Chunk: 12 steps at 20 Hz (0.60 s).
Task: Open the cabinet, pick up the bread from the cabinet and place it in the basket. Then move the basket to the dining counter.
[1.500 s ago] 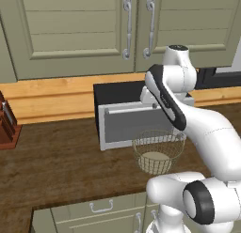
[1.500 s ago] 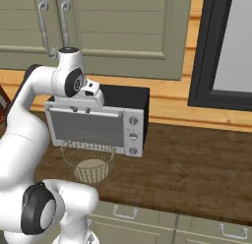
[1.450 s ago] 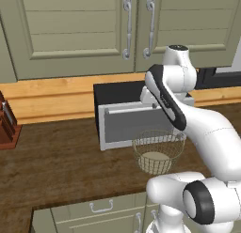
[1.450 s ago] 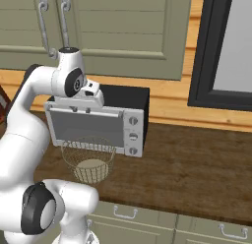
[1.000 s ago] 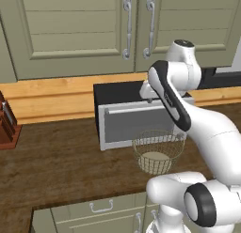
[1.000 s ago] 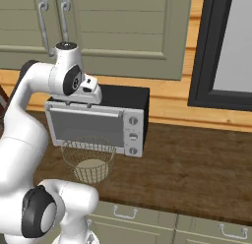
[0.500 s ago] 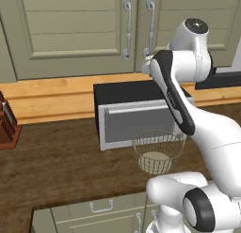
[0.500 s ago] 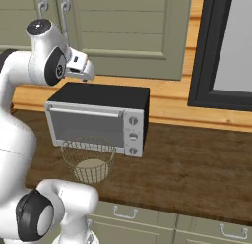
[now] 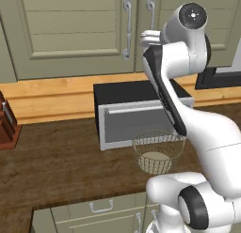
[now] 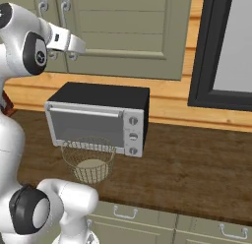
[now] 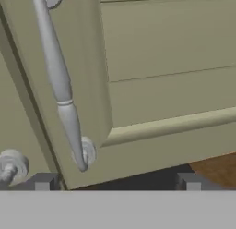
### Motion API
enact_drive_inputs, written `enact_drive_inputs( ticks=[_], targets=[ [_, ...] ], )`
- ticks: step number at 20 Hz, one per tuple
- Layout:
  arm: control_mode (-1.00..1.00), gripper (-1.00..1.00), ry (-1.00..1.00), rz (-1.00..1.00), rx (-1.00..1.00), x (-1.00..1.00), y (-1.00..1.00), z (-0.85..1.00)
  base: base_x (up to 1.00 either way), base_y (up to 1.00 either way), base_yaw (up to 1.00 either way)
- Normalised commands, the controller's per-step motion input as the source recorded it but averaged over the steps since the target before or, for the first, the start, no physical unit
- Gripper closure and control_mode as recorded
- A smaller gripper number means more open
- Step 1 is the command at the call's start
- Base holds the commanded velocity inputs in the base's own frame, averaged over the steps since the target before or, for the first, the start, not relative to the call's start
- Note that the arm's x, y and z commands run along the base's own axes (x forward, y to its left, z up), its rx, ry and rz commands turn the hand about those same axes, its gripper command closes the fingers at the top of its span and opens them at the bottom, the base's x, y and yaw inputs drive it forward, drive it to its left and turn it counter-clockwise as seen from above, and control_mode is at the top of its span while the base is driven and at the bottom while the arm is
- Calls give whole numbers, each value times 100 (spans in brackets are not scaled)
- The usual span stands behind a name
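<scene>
Dark wood worktop [image 9: 56, 157]: microwave [image 9: 136, 117] at the wall, basket [image 9: 157, 151] just in front of it. Above, cabinet [image 9: 75, 30], both doors closed. Our gripper [image 11: 115, 183], raised near the right door's handle [image 11: 57, 80], fingers spread apart, grasping nothing. Knife block [image 9: 7, 126] far left.
</scene>
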Motion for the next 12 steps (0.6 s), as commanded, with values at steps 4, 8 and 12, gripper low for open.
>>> enact_drive_inputs(
  ticks=[4, 8, 12],
  targets=[
    [-100, -100, -1, 3, -6, 23, 40, 56, 0, 0, 0],
    [-100, -100, 3, 8, -12, 29, 47, 12, 0, 0, 0],
    [-100, -100, 2, 0, 0, 34, -2, 0, 0, 0, 0]
  ],
)
